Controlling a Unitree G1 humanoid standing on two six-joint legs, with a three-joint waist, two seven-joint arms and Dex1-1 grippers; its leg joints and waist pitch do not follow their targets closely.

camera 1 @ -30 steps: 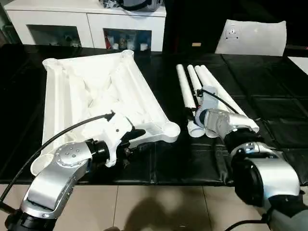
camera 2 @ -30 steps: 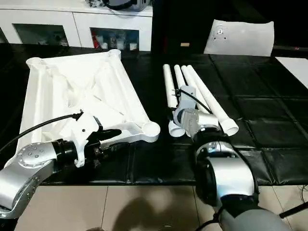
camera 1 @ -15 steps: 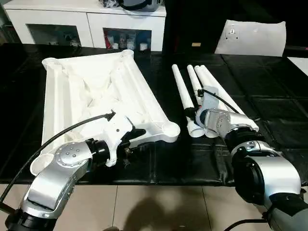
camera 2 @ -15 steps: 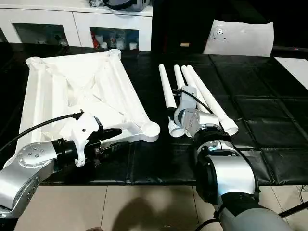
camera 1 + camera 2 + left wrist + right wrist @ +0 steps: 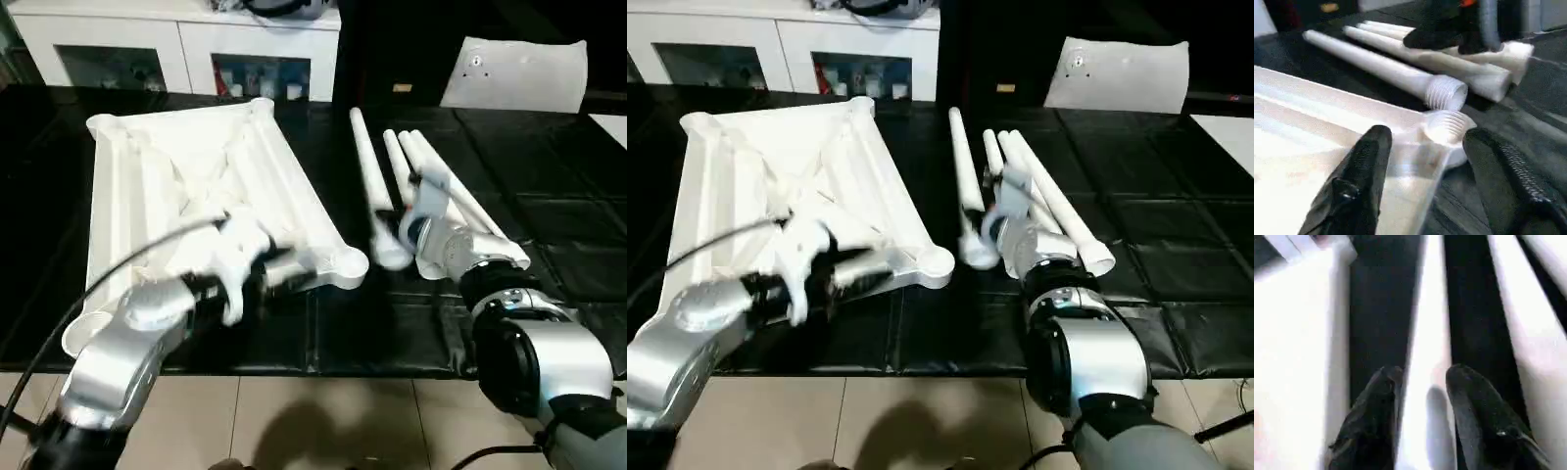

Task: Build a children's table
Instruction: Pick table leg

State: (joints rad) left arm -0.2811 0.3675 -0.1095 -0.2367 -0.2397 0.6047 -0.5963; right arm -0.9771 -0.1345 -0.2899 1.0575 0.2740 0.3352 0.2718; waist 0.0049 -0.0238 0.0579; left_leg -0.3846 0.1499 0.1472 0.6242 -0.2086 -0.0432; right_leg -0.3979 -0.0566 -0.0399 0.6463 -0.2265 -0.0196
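The white tabletop (image 5: pixel 196 186) lies underside up on the left half of the black table. Its near right corner socket (image 5: pixel 1445 126) sits between the spread fingers of my left gripper (image 5: pixel 1427 136), which is open and holds nothing. My right gripper (image 5: pixel 1420 374) is shut on one white leg (image 5: pixel 367 176), close to that leg's threaded end (image 5: pixel 1447 93). The threaded end lies just beside the socket. The other legs (image 5: pixel 441 186) rest side by side to the right, behind my right wrist.
A white pillow-like block (image 5: pixel 514 73) stands at the back right and a white cabinet (image 5: pixel 176 39) runs behind the table. A white strip (image 5: pixel 612 127) shows at the far right edge. The black table (image 5: pixel 558 235) ends just in front of my forearms.
The held leg has swung out of the row, its far end going left and its threaded end nearing the corner socket. My left gripper has opened wider around the corner.
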